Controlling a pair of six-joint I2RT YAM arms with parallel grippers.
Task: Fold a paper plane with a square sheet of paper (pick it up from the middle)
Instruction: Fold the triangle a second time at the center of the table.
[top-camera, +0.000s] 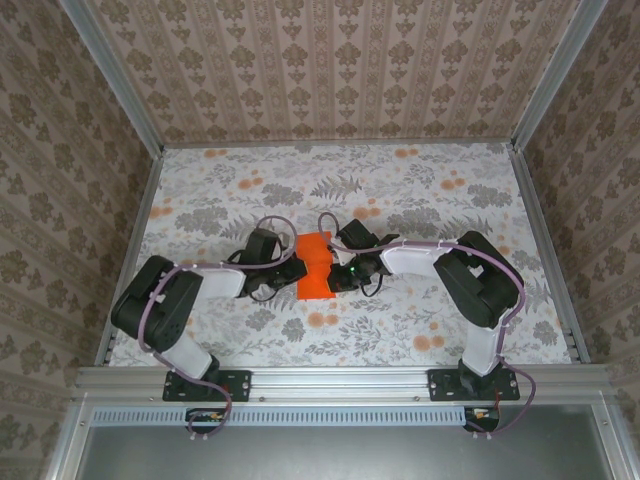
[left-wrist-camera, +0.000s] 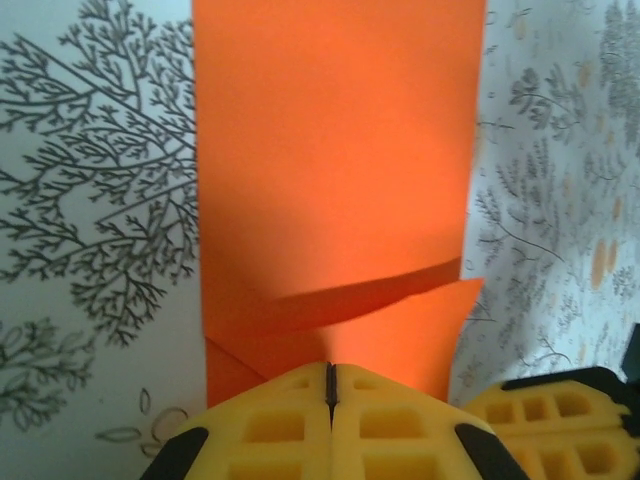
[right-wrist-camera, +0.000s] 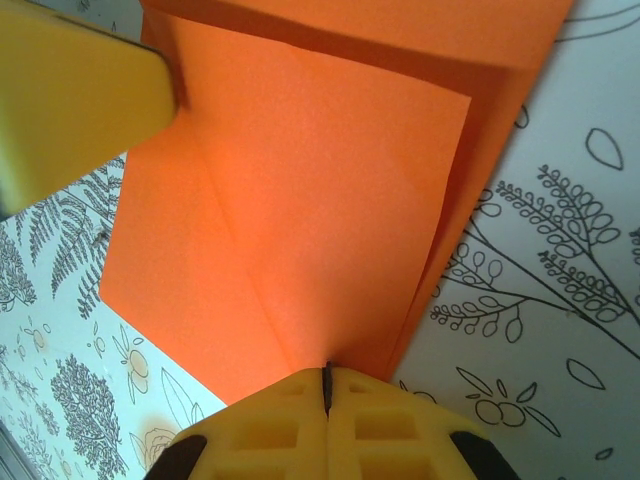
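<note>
Folding seems midway: the thin bright orange paper sheet (top-camera: 316, 268) lies creased on the bench (top-camera: 430, 200). The left claw (left-wrist-camera: 330, 368) and the right claw (right-wrist-camera: 327, 370) are closed at its edges. I think the next move needs 1 clean fold.

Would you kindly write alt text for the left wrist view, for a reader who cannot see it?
A folded orange sheet of paper lies on a leaf-printed surface, stretching away from the camera. The yellow left gripper, shut, sits at the sheet's near edge.
</note>
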